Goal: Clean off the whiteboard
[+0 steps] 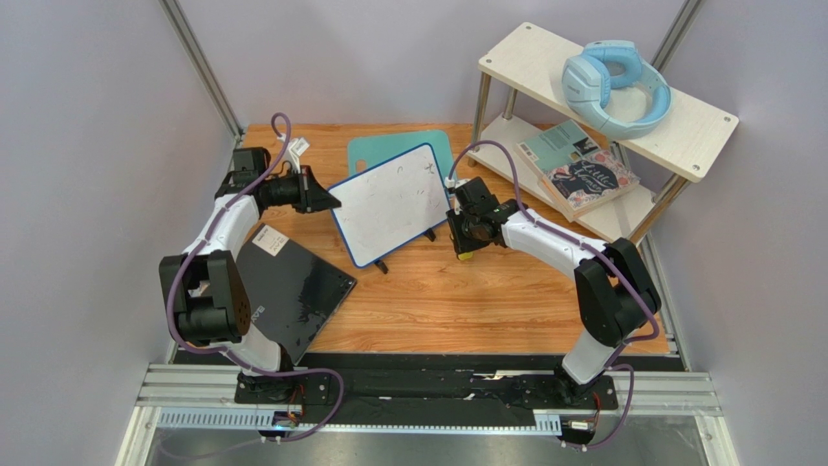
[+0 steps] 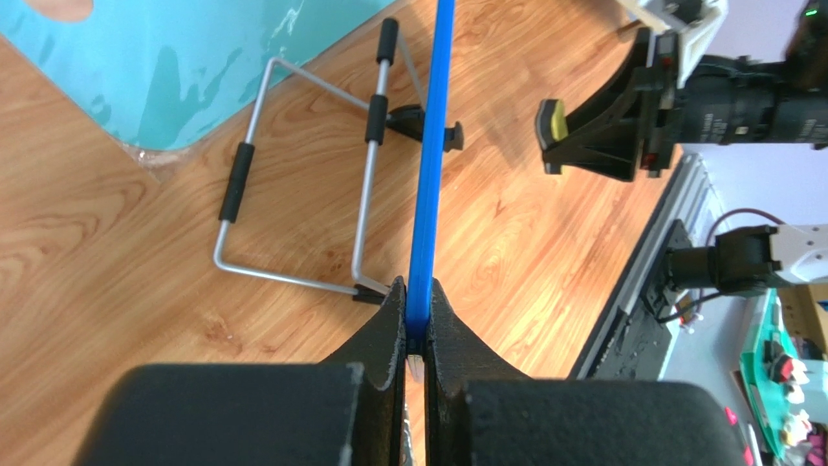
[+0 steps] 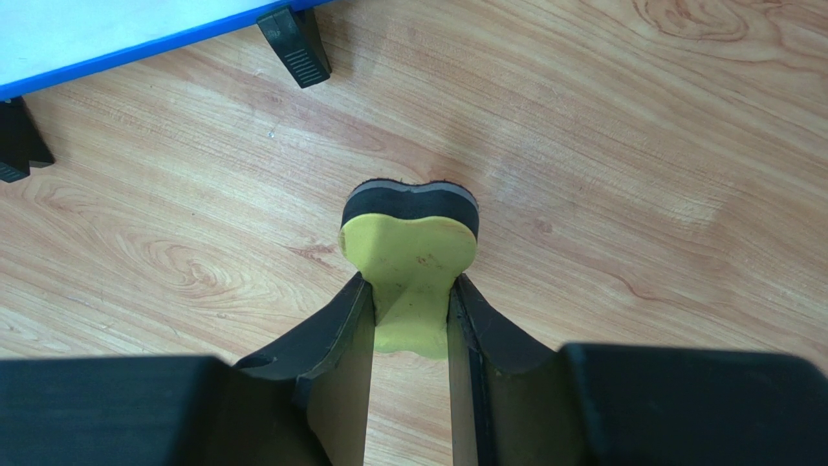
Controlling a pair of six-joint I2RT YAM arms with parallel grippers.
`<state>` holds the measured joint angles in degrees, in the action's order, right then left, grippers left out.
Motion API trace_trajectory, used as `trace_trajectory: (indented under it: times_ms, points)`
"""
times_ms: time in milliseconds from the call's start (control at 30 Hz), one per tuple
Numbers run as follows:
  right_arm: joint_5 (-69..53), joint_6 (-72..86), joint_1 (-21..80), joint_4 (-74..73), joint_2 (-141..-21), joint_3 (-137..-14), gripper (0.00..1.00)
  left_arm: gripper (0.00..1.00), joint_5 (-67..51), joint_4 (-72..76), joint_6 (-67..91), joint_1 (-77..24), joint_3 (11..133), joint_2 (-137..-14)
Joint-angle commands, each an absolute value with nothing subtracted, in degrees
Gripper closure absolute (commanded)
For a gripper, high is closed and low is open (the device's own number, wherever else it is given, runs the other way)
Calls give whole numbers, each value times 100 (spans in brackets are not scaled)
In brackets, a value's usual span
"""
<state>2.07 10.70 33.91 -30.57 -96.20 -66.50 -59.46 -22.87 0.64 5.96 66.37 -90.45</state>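
The wooden table (image 1: pixel 466 291) fills the middle of the top view. A glossy black slab (image 1: pixel 292 286) lies flat at its lower left, and a teal mat (image 1: pixel 374 155) at upper centre. In front of the mat, the whiteboard (image 1: pixel 389 204) stands tilted on its black feet. A two-tier shelf (image 1: pixel 680 121) occupies the upper right corner.

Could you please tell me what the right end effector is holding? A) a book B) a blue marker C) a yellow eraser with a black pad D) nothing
C: the right end effector is shut on the yellow eraser, whose black pad is at its far end.
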Motion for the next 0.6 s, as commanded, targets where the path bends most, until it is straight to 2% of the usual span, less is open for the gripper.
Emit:
trace_trajectory:
  times_ms: [0, 200, 567]
  points:
    - [167, 1099, 3366, -2874, -9475, -6952, 100, 100, -5224, -2259, -299, 326, 6338, -8666]
    - [-104, 1151, 3366, -2804, -9396, -7093, 100, 100, -4387, -2416, -246, 273, 6003, -8526]
    - [-123, 1230, 3366, -2426, -9509, -7672, 100, 100, -4280, -2970, -70, 273, 6003, -7726]
